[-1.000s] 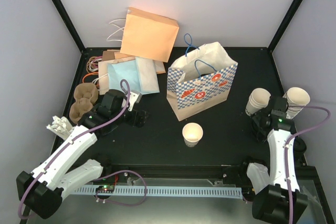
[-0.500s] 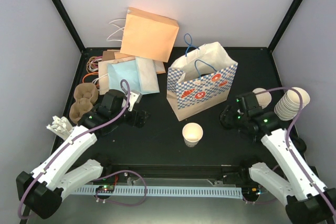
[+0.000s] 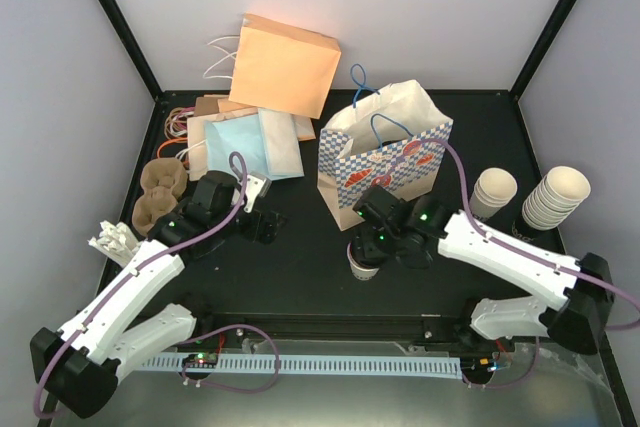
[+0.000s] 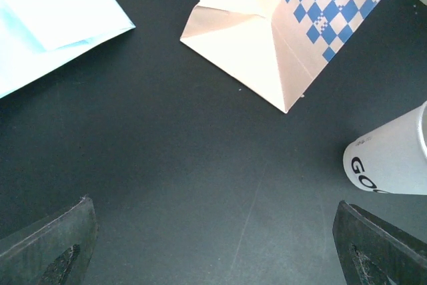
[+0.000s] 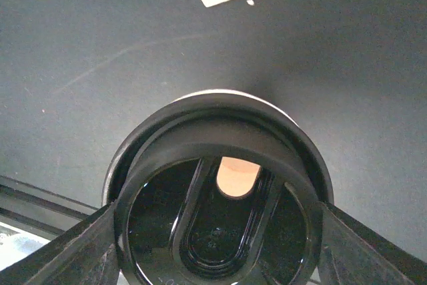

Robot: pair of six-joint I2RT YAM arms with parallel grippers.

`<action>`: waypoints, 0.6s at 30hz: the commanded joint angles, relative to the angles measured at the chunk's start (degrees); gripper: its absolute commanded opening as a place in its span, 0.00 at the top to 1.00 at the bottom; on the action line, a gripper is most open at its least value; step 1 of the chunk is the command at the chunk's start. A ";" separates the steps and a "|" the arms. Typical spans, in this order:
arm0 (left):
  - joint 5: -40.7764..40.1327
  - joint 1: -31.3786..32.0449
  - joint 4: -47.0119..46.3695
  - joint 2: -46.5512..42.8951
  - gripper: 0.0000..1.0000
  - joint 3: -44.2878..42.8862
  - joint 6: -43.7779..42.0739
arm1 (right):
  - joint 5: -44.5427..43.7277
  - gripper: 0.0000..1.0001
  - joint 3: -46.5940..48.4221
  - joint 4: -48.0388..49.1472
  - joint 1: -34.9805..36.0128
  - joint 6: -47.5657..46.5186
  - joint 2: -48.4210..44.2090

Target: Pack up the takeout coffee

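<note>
The takeout coffee cup [image 3: 362, 267] stands on the black table in front of the blue-checked bag, mostly covered by my right gripper [image 3: 378, 239]. That gripper [image 5: 217, 231] is shut on a round black lid [image 5: 217, 185], held flat directly over the cup. Only a thin white rim [image 5: 220, 92] shows past the lid's far edge, and the cup's cream inside shows through the sip hole. My left gripper [image 3: 268, 225] rests low on the table to the cup's left, open and empty [image 4: 213, 245]. The cup's side [image 4: 393, 165] shows at the right of the left wrist view.
The blue-checked paper bag [image 3: 385, 162] stands open just behind the cup. Two stacks of cups [image 3: 492, 192] [image 3: 555, 195] stand at the right. Flat paper bags [image 3: 255, 137] and an orange bag [image 3: 285, 65] lie at the back left, with pulp cup carriers [image 3: 160, 192] at the left edge.
My right arm has swung left from the cup stacks to directly above the cup, carrying the black lid. The left arm has not moved.
</note>
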State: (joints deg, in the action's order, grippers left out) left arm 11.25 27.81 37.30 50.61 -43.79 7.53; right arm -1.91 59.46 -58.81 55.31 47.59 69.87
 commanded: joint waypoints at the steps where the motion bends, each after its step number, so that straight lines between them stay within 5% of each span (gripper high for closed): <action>1: 3.39 0.44 0.12 -0.90 0.01 -2.00 0.90 | -5.34 0.29 5.35 -2.62 1.94 -2.32 3.06; 18: 20.80 2.16 -13.12 3.83 0.01 1.76 13.38 | -7.95 0.28 6.10 -4.82 4.79 -5.54 6.72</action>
State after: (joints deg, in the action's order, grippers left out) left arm 26.70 28.84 30.37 53.23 -43.07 16.95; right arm -7.79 64.29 -62.81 59.20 42.65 76.05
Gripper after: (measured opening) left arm 0.988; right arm 0.748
